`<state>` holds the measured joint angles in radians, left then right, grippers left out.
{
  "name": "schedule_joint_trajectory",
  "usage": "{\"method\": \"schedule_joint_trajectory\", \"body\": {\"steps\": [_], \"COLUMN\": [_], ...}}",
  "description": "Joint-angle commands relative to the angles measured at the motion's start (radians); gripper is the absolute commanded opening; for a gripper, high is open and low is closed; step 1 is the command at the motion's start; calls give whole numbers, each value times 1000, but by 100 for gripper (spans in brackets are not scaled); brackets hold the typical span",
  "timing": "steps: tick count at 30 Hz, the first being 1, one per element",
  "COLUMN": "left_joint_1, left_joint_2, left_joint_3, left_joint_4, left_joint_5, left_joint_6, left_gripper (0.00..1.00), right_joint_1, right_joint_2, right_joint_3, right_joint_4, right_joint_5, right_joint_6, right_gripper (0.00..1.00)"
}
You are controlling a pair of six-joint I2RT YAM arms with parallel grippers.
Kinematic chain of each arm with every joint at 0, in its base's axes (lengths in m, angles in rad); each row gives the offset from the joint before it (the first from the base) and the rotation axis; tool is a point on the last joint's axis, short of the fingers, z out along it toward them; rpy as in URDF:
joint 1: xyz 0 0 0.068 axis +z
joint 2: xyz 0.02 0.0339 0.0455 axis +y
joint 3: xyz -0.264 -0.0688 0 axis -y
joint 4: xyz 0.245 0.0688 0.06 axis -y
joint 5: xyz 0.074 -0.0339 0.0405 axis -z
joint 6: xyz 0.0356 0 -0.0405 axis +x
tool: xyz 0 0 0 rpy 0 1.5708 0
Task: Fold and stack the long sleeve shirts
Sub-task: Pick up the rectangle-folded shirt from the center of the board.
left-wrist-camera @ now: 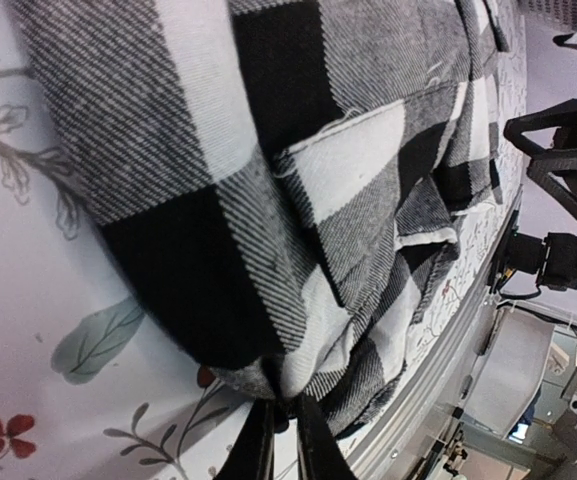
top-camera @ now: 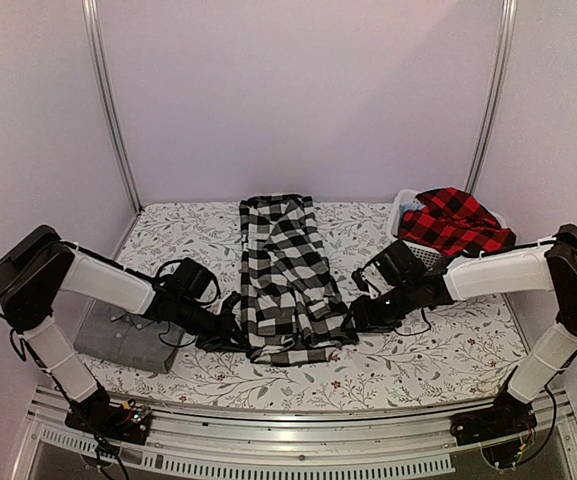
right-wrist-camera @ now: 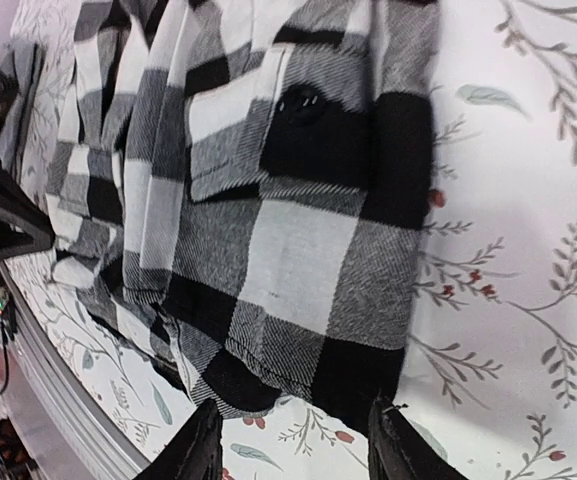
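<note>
A black-and-white check shirt [top-camera: 283, 275] lies lengthwise in the middle of the table, folded into a narrow strip. My left gripper [top-camera: 230, 330] is at its near left corner. In the left wrist view that gripper [left-wrist-camera: 286, 415] is shut on a bunched fold of the check shirt [left-wrist-camera: 298, 200]. My right gripper [top-camera: 353, 322] is at the near right corner. In the right wrist view it [right-wrist-camera: 296, 425] stands open, its fingertips [right-wrist-camera: 206, 425] just short of the shirt's hem [right-wrist-camera: 298, 300]. A folded grey shirt [top-camera: 128, 335] lies at the near left. A red-and-black check shirt [top-camera: 455, 222] is heaped in the basket.
A white plastic basket [top-camera: 405, 212] stands at the back right of the floral table cover [top-camera: 438, 350]. A metal rail [top-camera: 298, 440] runs along the near edge. Upright frame posts [top-camera: 108, 100] stand at the back corners.
</note>
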<state>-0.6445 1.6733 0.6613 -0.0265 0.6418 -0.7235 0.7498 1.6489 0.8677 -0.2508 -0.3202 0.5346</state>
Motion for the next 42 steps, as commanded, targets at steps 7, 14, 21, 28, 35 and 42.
{"method": "schedule_joint_trajectory", "body": {"steps": [7,14,21,28,35,42], "left_joint_1": [-16,-22,-37,-38,-38,-29], "left_joint_2": [-23,-44,-98,-148,-142,-168], "left_joint_3": [4,-21,-59,-81,-80,-68], "left_joint_4": [42,41,35,-25,-29,-58], "left_joint_5": [-2,-4,-11,-44,-50,-91], "left_joint_6": [-6,-10,-33,-36,-40,-29], "left_gripper": [0,0,0,0,7,31], "right_joint_1": [-1,63,108,117,117,30], "right_joint_2": [38,94,130,105,101,26], "right_joint_3": [33,68,85,71,68,33], "right_joint_4": [-25,-13,16,16,4,-5], "right_joint_5": [17,1,-24,-28,-12,13], "right_joint_6": [-38,-19,18,33,27,12], "right_gripper": [54,54,43,29,48,59]}}
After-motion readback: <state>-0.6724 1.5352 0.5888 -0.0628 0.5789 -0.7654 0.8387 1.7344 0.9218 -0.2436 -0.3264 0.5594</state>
